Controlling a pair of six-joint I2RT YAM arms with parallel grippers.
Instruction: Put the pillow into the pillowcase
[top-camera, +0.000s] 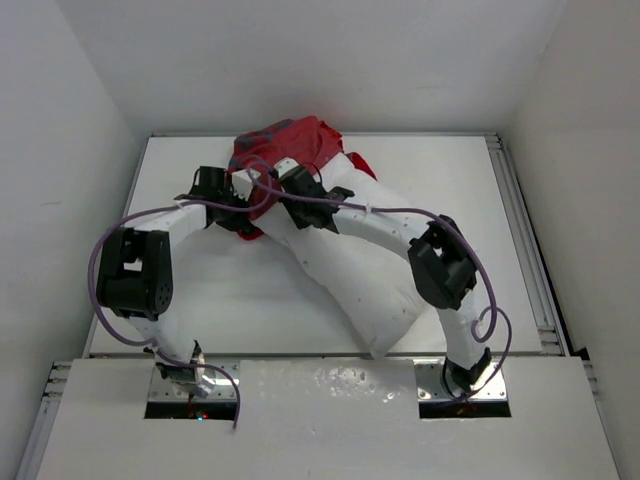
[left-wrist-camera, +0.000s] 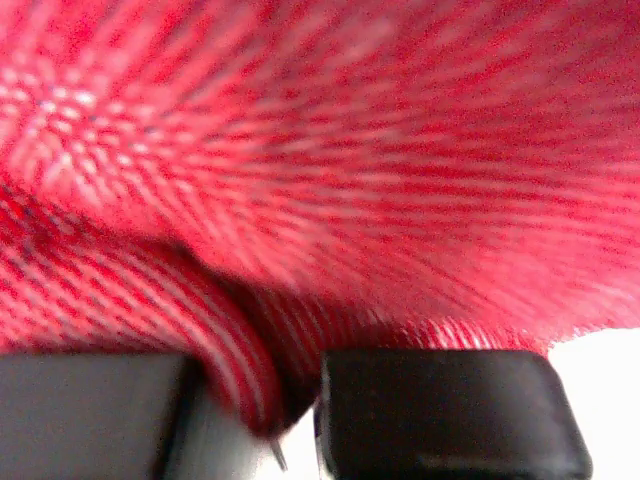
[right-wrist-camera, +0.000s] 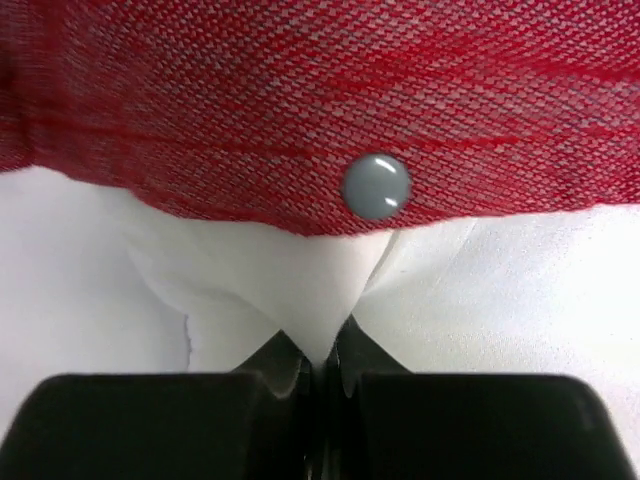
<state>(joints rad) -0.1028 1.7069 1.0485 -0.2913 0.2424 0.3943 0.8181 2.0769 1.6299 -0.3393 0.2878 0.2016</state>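
Observation:
The red pillowcase (top-camera: 290, 145) lies bunched at the back of the table. The white pillow (top-camera: 370, 290) stretches from it toward the near right, its far end under the case's edge. Both arms reach to where the two meet. In the left wrist view, red pillowcase fabric (left-wrist-camera: 330, 150) fills the frame, and a fold of it runs down between the black fingers of my left gripper (left-wrist-camera: 265, 400), which is shut on it. My right gripper (right-wrist-camera: 322, 365) is shut on a pinch of white pillow fabric (right-wrist-camera: 300, 280), just below the pillowcase hem (right-wrist-camera: 250, 110) with its grey snap button (right-wrist-camera: 375, 185).
The white table (top-camera: 190, 300) is boxed in by white walls on three sides. A metal rail (top-camera: 530, 250) runs along its right edge. Purple cables (top-camera: 480, 300) loop off both arms above the pillow and the table.

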